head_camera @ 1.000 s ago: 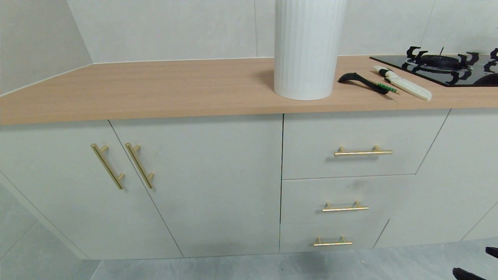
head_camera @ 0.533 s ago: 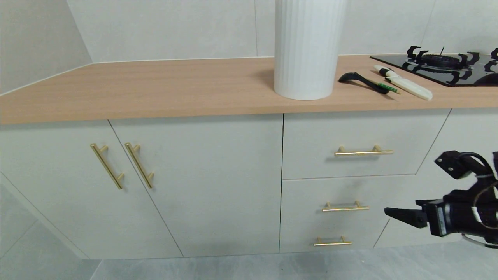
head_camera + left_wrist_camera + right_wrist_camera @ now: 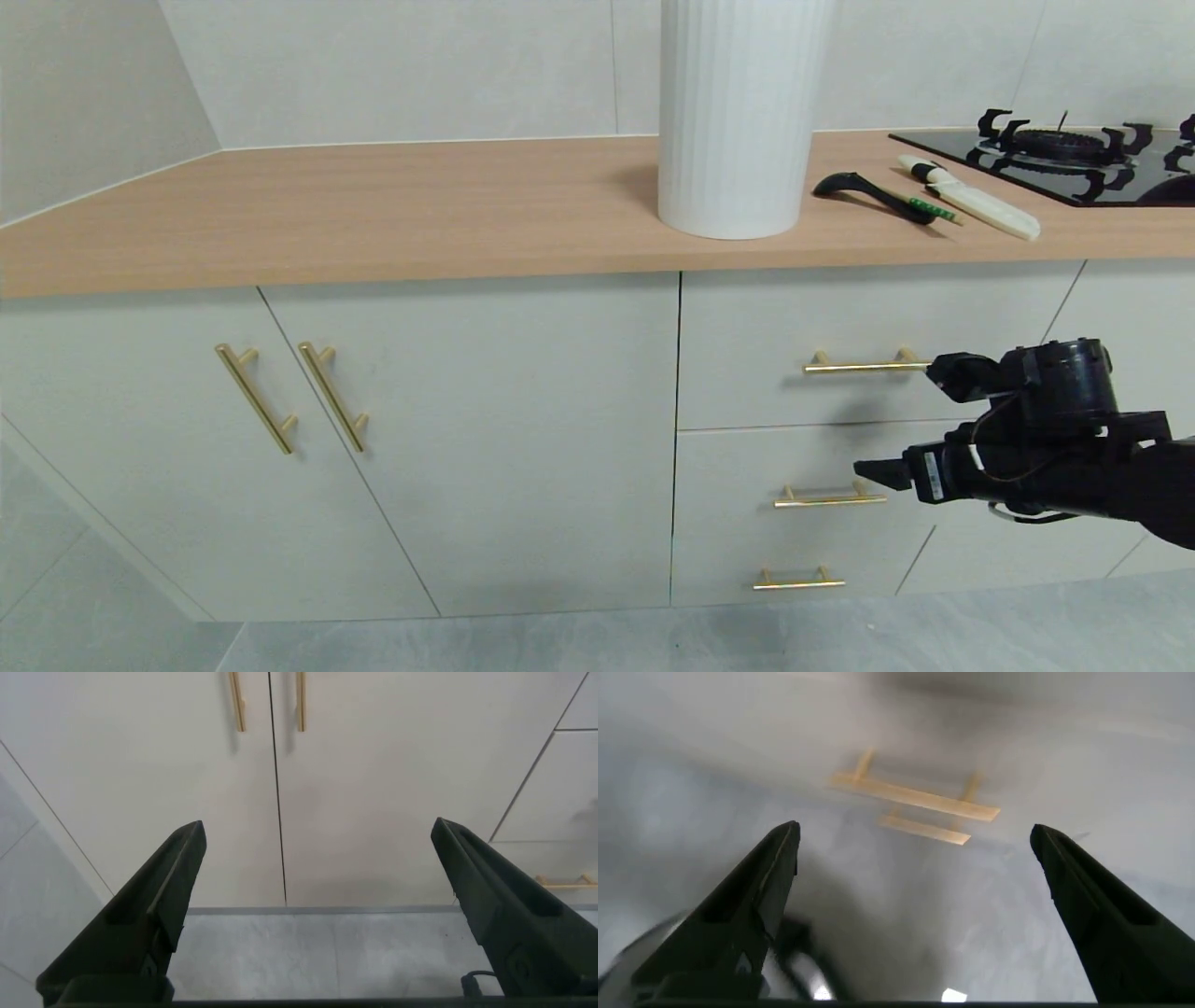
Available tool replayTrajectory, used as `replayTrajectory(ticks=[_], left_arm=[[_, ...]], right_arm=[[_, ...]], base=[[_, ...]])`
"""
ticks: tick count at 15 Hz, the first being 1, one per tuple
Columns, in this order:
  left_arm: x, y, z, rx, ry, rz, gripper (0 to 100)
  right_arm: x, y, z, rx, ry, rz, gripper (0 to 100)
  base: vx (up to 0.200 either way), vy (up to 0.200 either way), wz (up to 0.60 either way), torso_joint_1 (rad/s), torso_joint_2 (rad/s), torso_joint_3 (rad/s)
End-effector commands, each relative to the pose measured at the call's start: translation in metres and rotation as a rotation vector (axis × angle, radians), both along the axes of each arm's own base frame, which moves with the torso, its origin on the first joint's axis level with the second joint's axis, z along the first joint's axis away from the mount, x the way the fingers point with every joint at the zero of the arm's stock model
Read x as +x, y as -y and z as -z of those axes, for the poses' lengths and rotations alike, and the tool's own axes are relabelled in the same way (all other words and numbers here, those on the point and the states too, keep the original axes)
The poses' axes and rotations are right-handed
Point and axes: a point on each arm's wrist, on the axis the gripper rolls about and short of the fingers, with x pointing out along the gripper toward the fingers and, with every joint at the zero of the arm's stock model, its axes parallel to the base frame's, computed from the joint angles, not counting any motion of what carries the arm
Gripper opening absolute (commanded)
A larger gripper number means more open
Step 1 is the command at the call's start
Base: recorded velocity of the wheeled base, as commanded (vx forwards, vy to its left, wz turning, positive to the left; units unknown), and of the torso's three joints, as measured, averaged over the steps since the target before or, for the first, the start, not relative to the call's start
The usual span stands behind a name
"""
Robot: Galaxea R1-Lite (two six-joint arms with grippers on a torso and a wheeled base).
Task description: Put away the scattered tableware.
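Note:
On the wooden counter point(image 3: 373, 210) a black ladle point(image 3: 868, 194), a thin green-banded stick point(image 3: 932, 209) and a white knife-like utensil point(image 3: 980, 210) lie to the right of a tall white ribbed container point(image 3: 733, 117). My right gripper point(image 3: 896, 417) is open in front of the drawer stack, with one fingertip by the top drawer handle point(image 3: 873, 366) and the other by the middle drawer handle point(image 3: 829, 499). The right wrist view has that gripper point(image 3: 915, 835) with nothing between its fingers, facing two gold drawer handles point(image 3: 915, 798). My left gripper point(image 3: 318, 831) is open and low, facing the double cabinet doors point(image 3: 276, 784).
A black gas hob point(image 3: 1074, 159) sits at the counter's right end. Two cabinet doors with gold handles point(image 3: 294, 397) are left of the three closed drawers; the bottom drawer handle point(image 3: 798, 582) is near the grey floor point(image 3: 653, 644).
My right arm has come in from the right edge and moved left and down, so its open gripper now stands in front of the drawers. The utensils lie where they were.

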Motion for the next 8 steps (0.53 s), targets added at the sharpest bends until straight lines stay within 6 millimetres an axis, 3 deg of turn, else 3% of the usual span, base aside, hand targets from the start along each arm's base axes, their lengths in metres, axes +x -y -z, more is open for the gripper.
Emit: replayTrajectory(ticks=[1, 8], left_arm=[[0.000, 0.000, 0.000, -0.001, 0.000, 0.000, 100], [0.000, 0.000, 0.000, -0.001, 0.000, 0.000, 100]], right_arm=[[0.009, -0.002, 0.029, -0.027, -0.069, 0.010, 100], [0.029, -0.004, 0.062, -0.087, -0.045, 0.089, 100]], base=[[0.000, 0.000, 0.00, 0.000, 0.00, 0.000], [0.000, 0.000, 0.00, 0.000, 0.00, 0.000]])
